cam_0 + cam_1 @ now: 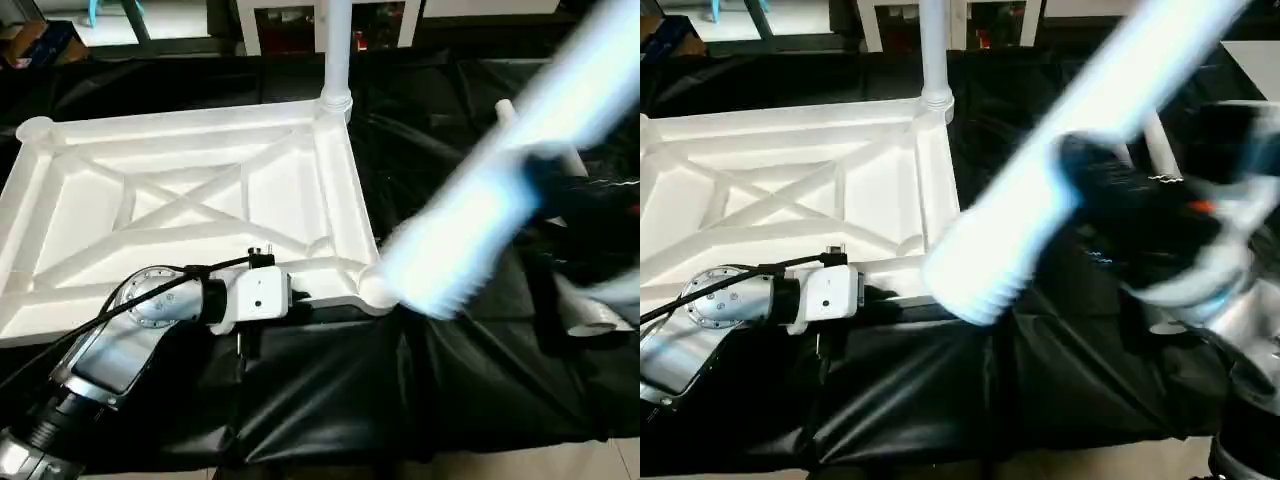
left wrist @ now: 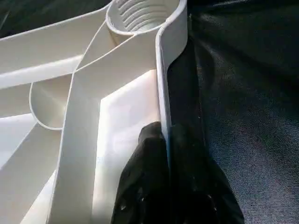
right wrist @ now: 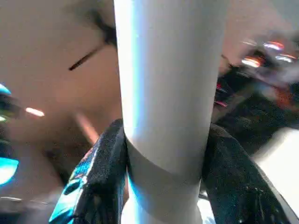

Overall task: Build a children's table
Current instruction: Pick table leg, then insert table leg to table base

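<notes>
The white table top lies ribbed side up across the left and centre of the head view on a black cloth, with one leg standing upright in its far right corner socket. The left gripper is clamped on the top's near rim, low in the frame. At right, the right gripper clasps a second leg, tilted diagonally, its ridged end just above the near right corner socket.

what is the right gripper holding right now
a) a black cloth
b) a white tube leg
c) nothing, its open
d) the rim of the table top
b: in the right wrist view the right gripper has both black fingers pressed on a white tube leg.
</notes>
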